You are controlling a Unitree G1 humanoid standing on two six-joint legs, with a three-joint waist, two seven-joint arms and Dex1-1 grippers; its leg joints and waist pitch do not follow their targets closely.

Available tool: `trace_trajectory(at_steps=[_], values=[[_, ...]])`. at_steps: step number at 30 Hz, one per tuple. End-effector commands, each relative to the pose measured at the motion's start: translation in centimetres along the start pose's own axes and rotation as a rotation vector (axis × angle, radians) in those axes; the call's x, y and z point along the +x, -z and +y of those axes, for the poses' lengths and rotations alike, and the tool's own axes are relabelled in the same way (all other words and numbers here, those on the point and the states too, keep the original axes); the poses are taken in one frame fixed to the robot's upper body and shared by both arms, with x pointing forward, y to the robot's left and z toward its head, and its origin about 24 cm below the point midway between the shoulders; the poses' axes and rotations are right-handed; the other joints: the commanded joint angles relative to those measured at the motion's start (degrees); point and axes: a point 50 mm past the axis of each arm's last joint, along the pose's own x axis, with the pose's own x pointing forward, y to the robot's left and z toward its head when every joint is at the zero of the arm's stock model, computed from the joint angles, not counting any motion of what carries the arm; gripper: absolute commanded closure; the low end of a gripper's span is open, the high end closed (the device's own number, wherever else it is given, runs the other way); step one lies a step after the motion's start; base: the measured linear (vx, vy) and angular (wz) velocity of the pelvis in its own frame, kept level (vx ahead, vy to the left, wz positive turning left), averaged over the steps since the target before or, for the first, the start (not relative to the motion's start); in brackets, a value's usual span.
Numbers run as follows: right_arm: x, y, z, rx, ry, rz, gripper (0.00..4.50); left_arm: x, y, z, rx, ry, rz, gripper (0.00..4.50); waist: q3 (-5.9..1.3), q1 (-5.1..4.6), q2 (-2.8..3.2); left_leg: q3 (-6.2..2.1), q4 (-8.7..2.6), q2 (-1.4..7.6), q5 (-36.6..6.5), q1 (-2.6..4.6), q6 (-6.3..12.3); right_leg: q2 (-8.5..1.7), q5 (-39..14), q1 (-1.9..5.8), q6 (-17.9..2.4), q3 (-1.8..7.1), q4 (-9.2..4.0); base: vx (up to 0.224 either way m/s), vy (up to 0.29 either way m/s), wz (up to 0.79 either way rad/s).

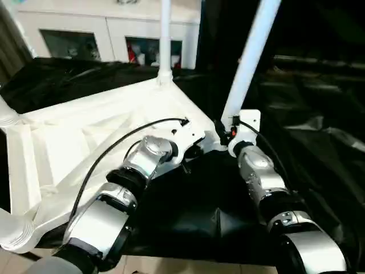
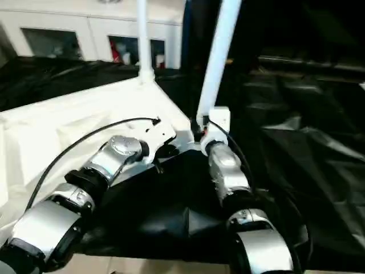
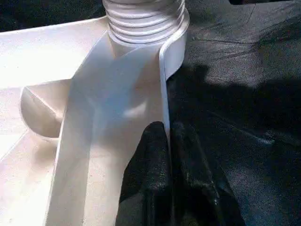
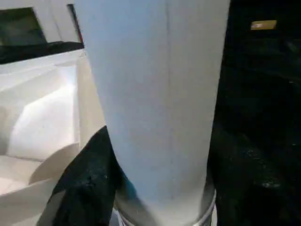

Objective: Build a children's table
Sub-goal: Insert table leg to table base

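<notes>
Left fingers pinch tabletop rim (underside up) — firmly.

tilted leg: top cut off by the head views' upper edge; its foot hidden behind the right gripper
far leg: upper part cut off
tabletop: left side runs out of view
right gripper's fingers: partly hidden behind the leg
cabinet: contents behind the glass too blurred to tell
</notes>
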Motion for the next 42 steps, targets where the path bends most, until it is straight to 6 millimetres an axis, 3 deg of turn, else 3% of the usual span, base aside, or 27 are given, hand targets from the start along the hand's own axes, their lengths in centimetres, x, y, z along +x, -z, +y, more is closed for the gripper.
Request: trace_trajectory(at_steps=[1,3,4,8,9,13,16,19,25,33,42], values=[[-0.6,-0.2,-0.5,0.007,-0.066,-0.006,1.17,-0.7,0.2,0.8,0.024,-0.016,0.002,4.5,-3.75,0.54,-0.16,-2.01,-2.86,4.34,-1.85,1.16,7.43,-5.18,16.26,2.32,-16.38,2.44,-2.05,0.0,0.0,0.0],[-1.3,-0.7,-0.8,-0.01,-0.144,-0.014,1.02,-0.9,0.2,0.9,0.037,-0.002,-0.013,4.5,-3.89,0.7,-0.57,-2.03,-2.58,4.23,-0.45,0.97,9.51,-5.1,18.99,2.56,-16.2,2.3,-1.8,0.0,0.0,0.0],[-1.3,-0.7,-0.8,-0.01,-0.144,-0.014,1.02,-0.9,0.2,0.9,0.037,-0.002,-0.013,4.5,-4.0,0.75,-0.49,-2.14,-2.44,4.37,0.31,0.87,10.12,-5.24,19.85,2.43,-16.19,2.28,-1.52,0.0,0.0,0.0],[-4.4,-0.9,-1.6,-0.106,-0.393,0.046,0.88,-1.9,0.4,0.7,0.108,0.109,-0.06,4.5,-3.69,1.4,-0.3,-2.16,-2.37,4.65,-0.96,0.96,10.83,-5.06,16.98,2.31,-15.57,2.13,-1.85,0.0,0.0,0.0],[-5.5,-1.0,-1.6,-0.153,-0.487,0.071,0.88,-2.2,0.6,0.5,0.129,0.156,-0.07,4.5,-3.66,1.57,-0.51,-2.09,-2.38,4.67,-1.79,0.96,10.62,-5.05,15.85,2.37,-15.28,2.14,-1.94,0.0,0.0,0.0],[-6.9,-1.3,-1.7,-0.197,-0.612,0.106,0.88,-2.9,1.4,0.0,0.153,0.259,-0.075,4.5,-3.38,1.71,-0.25,-2.0,-2.54,4.81,-4.79,0.81,8.63,-5.06,10.11,2.07,-16.0,2.11,-2.21,0.0,0.0,0.0],[-7.6,-1.5,-1.8,-0.236,-0.678,0.139,0.88,-3.6,2.0,-0.4,0.181,0.338,-0.076,4.5,-3.12,1.64,0.1,-2.0,-2.96,5.06,-8.44,1.07,5.73,-4.97,2.73,1.55,-16.42,2.24,-2.64,0.0,0.0,0.0],[-8.2,-1.6,-2.1,-0.275,-0.72,0.193,0.88,-4.3,2.3,-0.9,0.162,0.418,-0.099,4.5,-3.11,1.61,-0.03,-1.97,-3.05,5.1,-8.57,1.25,4.47,-4.95,2.65,1.51,-16.49,2.35,-2.56,0.0,0.0,0.0],[-8.8,-1.1,-2.0,-0.33,-0.782,0.261,0.88,-4.9,2.2,-1.3,0.168,0.461,-0.13,4.5,-3.46,2.87,-0.11,-1.74,-2.46,4.89,-4.88,1.14,5.57,-5.02,7.02,1.46,-16.2,2.33,-1.82,0.0,0.0,0.0],[-8.2,-0.6,-1.5,-0.344,-0.798,0.276,0.88,-5.1,1.7,-1.7,0.173,0.484,-0.147,4.5,-3.65,2.91,-0.11,-1.78,-2.18,4.74,-4.0,1.13,5.71,-4.96,7.29,1.49,-16.33,2.25,-1.63,0.0,0.0,0.0],[-8.0,-0.4,-1.3,-0.334,-0.806,0.278,1.65,-5.2,1.7,-1.8,0.168,0.483,-0.142,4.5,-3.74,3.04,-0.11,-1.8,-1.99,4.64,-3.42,1.06,5.98,-4.84,7.89,1.6,-16.23,2.19,-1.43,0.0,0.0,0.0]])
